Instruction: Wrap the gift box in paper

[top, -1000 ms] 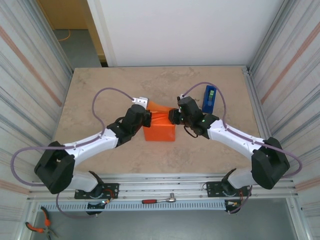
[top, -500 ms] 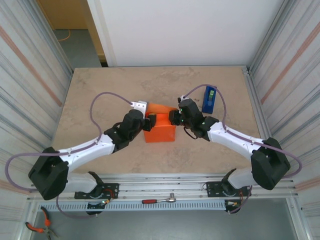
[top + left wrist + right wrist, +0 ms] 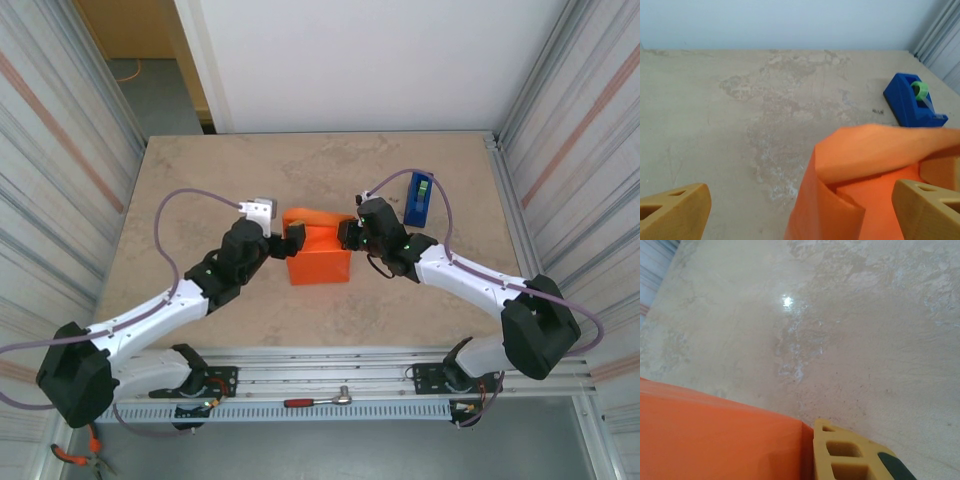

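1. Beige, marbled stone makes up the counter (image 3: 200,180), which has corrugated metal walls on both sides and a white panel at the far end.
2. Near the middle of the counter, the paper (image 3: 320,258) is folded into a blocky orange parcel. The gift box is hidden under it. At the parcel's far left corner a loose flap (image 3: 875,150) curves up and over, and the end fold beneath it gapes open.
3. To the right and further back, well apart from the parcel, stands a blue tape dispenser (image 3: 418,197). It holds a green roll (image 3: 920,90) in its upper slot.
4. The left arm reaches in diagonally from the near left corner, its purple cable looping above it. The left tool (image 3: 290,243) sits at the parcel's left end, released with its jaws spread wide. In the wrist view, one of its fingers (image 3: 674,212) is over bare counter. The other is just beside the orange fold, and whether it touches the fold cannot be told.
5. The right arm stretches in from the near right corner with its elbow bent. The right tool (image 3: 347,233) is against the parcel's right end. One yellow finger (image 3: 850,455) lies right up against the paper's edge. Whether this tool is grasping the paper cannot be told.
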Robot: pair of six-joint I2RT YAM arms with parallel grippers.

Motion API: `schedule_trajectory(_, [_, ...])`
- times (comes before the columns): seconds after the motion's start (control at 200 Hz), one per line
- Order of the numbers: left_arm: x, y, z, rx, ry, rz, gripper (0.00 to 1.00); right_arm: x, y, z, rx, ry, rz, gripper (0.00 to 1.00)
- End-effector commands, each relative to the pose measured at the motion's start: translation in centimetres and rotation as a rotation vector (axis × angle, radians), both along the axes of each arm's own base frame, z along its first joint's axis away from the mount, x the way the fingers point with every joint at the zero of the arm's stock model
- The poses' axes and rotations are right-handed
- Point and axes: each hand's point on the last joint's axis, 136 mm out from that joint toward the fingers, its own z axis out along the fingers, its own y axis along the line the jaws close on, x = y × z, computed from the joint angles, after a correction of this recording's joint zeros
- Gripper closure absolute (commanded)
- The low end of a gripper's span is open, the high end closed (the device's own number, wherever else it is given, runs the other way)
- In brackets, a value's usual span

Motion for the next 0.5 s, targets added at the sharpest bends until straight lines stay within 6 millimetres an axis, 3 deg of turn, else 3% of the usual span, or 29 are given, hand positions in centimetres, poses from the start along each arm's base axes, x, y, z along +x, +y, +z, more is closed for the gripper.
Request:
schedule_trajectory(0.0, [-0.3, -0.5, -0.7, -0.014, 0.013, -0.027, 0.06, -1.2, -0.8, -3.4, -0.087, 0.082, 0.017, 0.99])
schedule_trajectory(0.371, [1.4, -1.4, -3.1, 0.062, 0.043, 0.011, 0.06, -1.1, -0.5, -3.1, -0.079, 0.085, 0.022, 0.95])
schedule_trajectory(0.496, [1.6, -0.7, -4.3, 0.096, 0.065, 0.057, 0.07, -1.2, -0.4, -1.5, -0.067, 0.074, 0.034, 0.74])
